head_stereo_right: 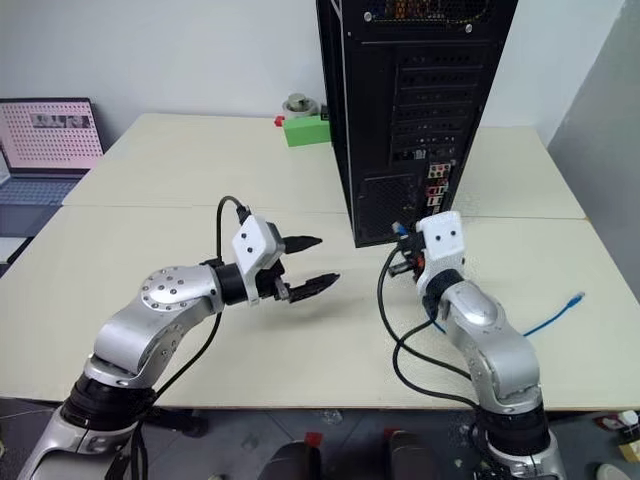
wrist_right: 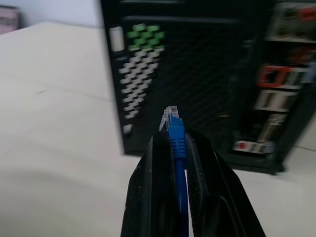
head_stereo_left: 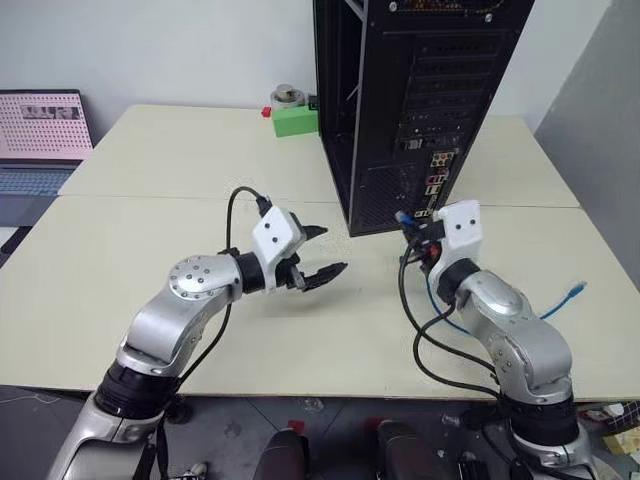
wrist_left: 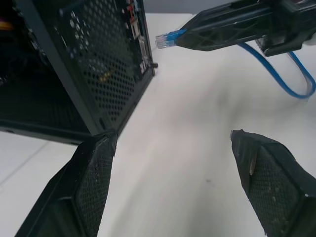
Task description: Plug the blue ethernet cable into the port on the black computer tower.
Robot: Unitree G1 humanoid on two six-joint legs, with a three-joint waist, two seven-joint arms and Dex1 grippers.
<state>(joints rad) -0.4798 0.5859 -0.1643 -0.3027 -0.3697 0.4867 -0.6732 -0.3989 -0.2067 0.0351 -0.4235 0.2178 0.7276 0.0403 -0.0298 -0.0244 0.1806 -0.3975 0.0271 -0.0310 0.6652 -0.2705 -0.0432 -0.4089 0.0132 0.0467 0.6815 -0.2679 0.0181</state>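
Observation:
The black computer tower (head_stereo_left: pixel 420 100) stands upright at the table's middle back, its rear panel with coloured connectors (head_stereo_left: pixel 436 190) facing me. My right gripper (head_stereo_left: pixel 408 224) is shut on the blue ethernet cable (wrist_right: pixel 177 143) just behind its clear plug (wrist_right: pixel 170 116), which sticks out past the fingertips toward the tower's lower mesh (wrist_right: pixel 197 84), a short gap away. The cable's rest loops behind the right arm, its other plug (head_stereo_left: pixel 577 289) lying on the table at the right. My left gripper (head_stereo_left: pixel 322 252) hovers open and empty left of the tower, fingers (wrist_left: pixel 94 182) spread wide.
A green block (head_stereo_left: pixel 295 119) with a tape roll (head_stereo_left: pixel 288 96) on it sits behind the tower's left side. A laptop (head_stereo_left: pixel 42 135) stands beyond the table's far left edge. Black arm cables (head_stereo_left: pixel 425 340) hang beside my right arm. A seam (head_stereo_left: pixel 200 197) runs across the tabletop.

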